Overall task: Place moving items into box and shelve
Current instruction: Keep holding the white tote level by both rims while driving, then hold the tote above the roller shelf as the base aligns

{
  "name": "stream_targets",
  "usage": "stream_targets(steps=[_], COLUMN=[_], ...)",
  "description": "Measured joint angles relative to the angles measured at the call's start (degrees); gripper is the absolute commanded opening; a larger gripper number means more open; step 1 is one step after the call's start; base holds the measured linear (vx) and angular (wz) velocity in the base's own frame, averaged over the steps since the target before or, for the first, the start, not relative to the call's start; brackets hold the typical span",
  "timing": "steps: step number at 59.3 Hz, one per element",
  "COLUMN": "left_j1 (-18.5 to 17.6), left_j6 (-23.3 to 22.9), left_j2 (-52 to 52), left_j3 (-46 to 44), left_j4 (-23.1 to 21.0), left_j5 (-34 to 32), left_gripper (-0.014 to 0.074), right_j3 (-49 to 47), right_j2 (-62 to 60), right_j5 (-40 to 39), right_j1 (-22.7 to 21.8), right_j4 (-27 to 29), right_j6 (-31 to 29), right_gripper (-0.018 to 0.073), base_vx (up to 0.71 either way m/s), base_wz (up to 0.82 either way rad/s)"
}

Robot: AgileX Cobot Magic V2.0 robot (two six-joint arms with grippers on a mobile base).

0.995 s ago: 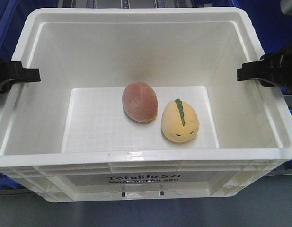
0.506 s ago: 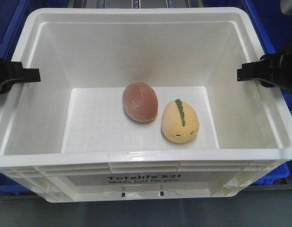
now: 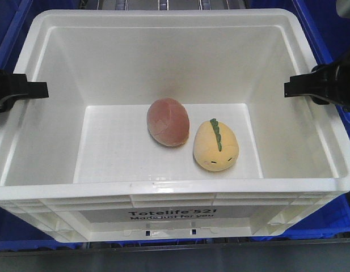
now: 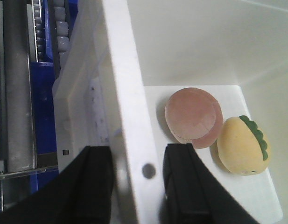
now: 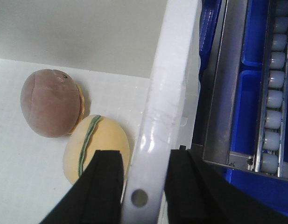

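Observation:
The white box [image 3: 163, 17] fills the front view, with "Totelife 521" printed on its near wall. On its floor lie the two moving items, touching: a reddish-brown plush egg [image 3: 168, 122] and, right of it, a yellow one with a green ridge [image 3: 215, 145]. My left gripper [image 3: 16, 90] is shut on the box's left rim [image 4: 129, 116], one finger inside and one outside. My right gripper [image 3: 311, 86] clamps the right rim [image 5: 167, 84] the same way. The left wrist view shows both toys [image 4: 194, 116] [image 4: 243, 147] below the rim.
Blue bins [image 3: 330, 39] flank the box on both sides, and one [image 3: 333, 218] sits under its near right corner. A roller conveyor [image 5: 274, 93] with a metal rail runs outside the right wall. Grey rollers [image 4: 62, 37] and a rail lie beyond the left wall.
The box stays fixed between both grippers while the background shifts: the grey surface under the near edge has given way to blue bins. The toys have not moved inside.

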Motion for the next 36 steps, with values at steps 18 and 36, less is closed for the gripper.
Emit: stream_targets(steps=[18, 36], left_j1=[0.0, 0.0], left_j6=[0.0, 0.0], left_j2=[0.0, 0.0], left_j3=[0.0, 0.0], left_j4=[0.0, 0.0], left_j5=[0.0, 0.0], left_gripper=[-0.0003, -0.0003], right_j3=[0.0, 0.0], right_j2=[0.0, 0.0], right_j5=[0.0, 0.0], right_j1=[0.0, 0.0], right_j4=[0.0, 0.0], right_j6=[0.0, 0.0], right_gripper=[-0.0004, -0.0004], base_vx=[0.12, 0.10], base_wz=[-0.01, -0.01])
